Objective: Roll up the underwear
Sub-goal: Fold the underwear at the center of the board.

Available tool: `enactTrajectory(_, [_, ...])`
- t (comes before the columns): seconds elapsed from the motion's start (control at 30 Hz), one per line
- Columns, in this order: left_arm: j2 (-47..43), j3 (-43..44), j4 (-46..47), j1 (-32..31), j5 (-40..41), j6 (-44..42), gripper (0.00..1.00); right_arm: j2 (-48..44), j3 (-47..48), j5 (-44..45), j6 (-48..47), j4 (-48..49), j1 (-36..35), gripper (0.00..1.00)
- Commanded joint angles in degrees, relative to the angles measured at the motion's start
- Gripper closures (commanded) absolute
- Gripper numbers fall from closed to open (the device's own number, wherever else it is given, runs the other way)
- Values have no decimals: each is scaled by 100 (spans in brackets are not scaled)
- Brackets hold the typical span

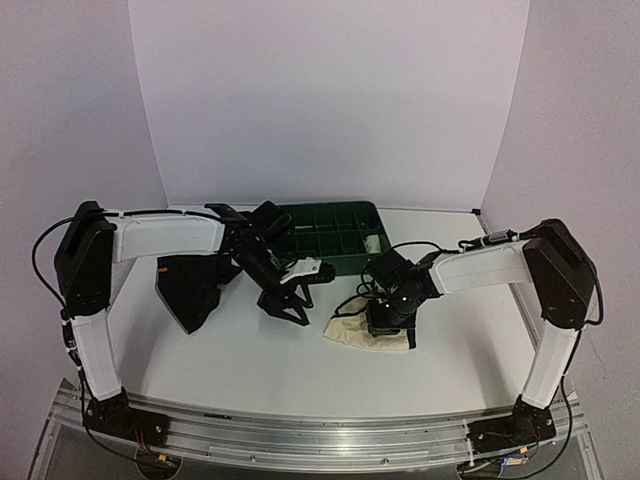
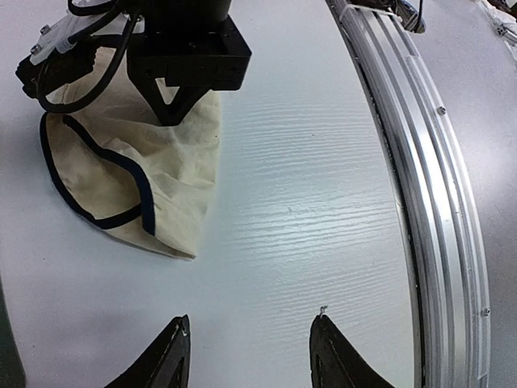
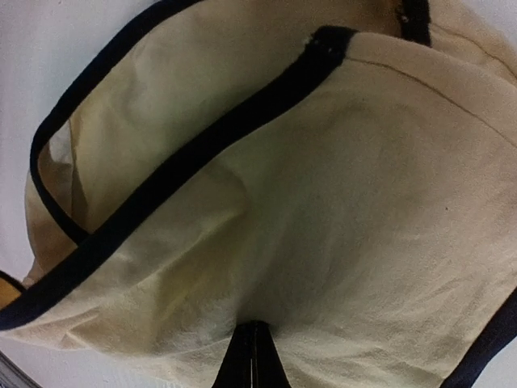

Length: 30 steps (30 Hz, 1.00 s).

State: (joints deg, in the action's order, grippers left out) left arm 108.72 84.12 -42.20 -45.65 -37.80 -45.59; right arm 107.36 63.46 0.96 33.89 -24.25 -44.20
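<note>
The cream underwear (image 1: 348,334) with dark edging lies flat on the white table in front of the right arm. My right gripper (image 1: 386,322) points down onto its right part. In the right wrist view the cream cloth (image 3: 323,178) fills the frame, and the right gripper (image 3: 254,331) is shut with cloth creases gathered at its tips. In the left wrist view the cream garment (image 2: 153,162) lies beyond my left gripper (image 2: 252,323), which is open over bare table with nothing between its fingers. The black underwear (image 1: 190,285) lies spread at the left, under the left arm.
A dark green compartmented tray (image 1: 320,215) stands at the back centre, with a pale cloth (image 1: 373,243) in its right corner. The metal rail (image 2: 420,178) runs along the table's near edge. White walls close in the back and sides.
</note>
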Motion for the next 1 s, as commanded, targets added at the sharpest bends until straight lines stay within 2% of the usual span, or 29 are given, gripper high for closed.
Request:
enactTrajectory(0.0, [-846,-888,418,103,-41,-49,50,216,-180,-473,-207,-37,-284,100])
enactTrajectory(0.17, [-1409,-1875,946,103,-126,601,50,273,-399,-1018,-311,-33,-984,100])
enactTrajectory(0.33, [-1819,-2679,1408,101,-166,1253,48,144,-479,-1273,369,35,-1670,100])
enactTrajectory(0.43, [-2127,-3149,1646,96,-231,1552,46,-17,-251,-1296,775,150,-1823,100])
enactTrajectory(0.5, [-2332,-3395,1749,67,-363,1657,45,-161,55,-1181,728,141,-1823,100])
enactTrajectory(0.6, [-2676,-3779,1905,-122,-439,1573,43,-443,446,-920,181,124,-1796,99])
enactTrajectory(0.7, [-2921,-4159,2184,-544,-242,1470,40,-691,685,-768,-764,122,-1721,93])
enactTrajectory(0.8, [-2870,-4258,2518,-753,-160,1607,36,-794,678,-490,-1934,115,-1530,79])
enactTrajectory(0.87, [-2679,-4191,2741,-769,-48,1779,33,-697,728,-689,-2457,44,-1250,67])
enactTrajectory(0.97, [-2418,-4149,2958,-784,-38,1902,32,-419,917,-976,-3272,-281,-895,62])
